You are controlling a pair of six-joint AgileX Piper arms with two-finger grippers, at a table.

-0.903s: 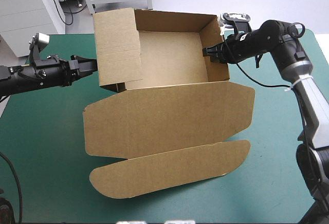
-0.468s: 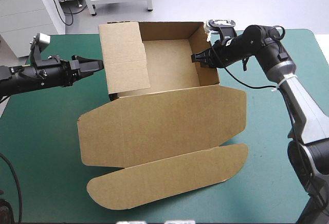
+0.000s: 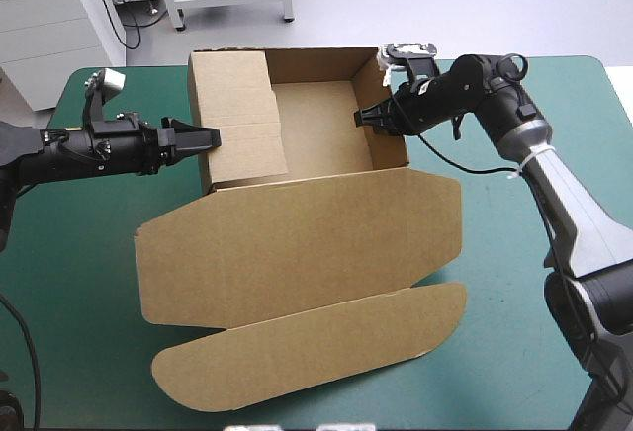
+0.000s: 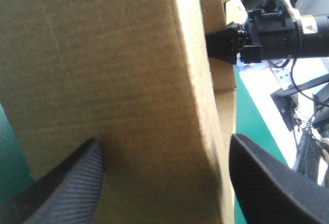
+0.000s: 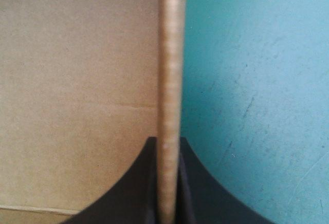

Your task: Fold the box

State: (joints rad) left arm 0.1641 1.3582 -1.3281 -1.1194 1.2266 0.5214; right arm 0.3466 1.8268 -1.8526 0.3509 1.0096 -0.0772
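Observation:
The brown box (image 3: 316,129) stands as an open tray at the table's far side. Its lid (image 3: 297,243) lies flat toward the front and ends in a rounded flap (image 3: 307,347). My left gripper (image 3: 208,139) is open at the tray's left wall (image 3: 242,120). In the left wrist view that wall (image 4: 128,80) fills the gap between the spread fingers of the left gripper (image 4: 164,142). My right gripper (image 3: 366,118) is shut on the right wall (image 3: 391,134). The right wrist view shows the wall's edge (image 5: 169,54) pinched in the right gripper (image 5: 168,144).
The tray's back wall (image 3: 307,52) stands at the table's far edge. The rounded flap reaches close to the front edge. Teal-green cover (image 3: 514,283) shows to the right of the lid and under the left arm (image 3: 69,149).
The whole box has slid left across the table with the right gripper shut on its wall. The left wall now sits between the left gripper's fingers, which were short of it earlier.

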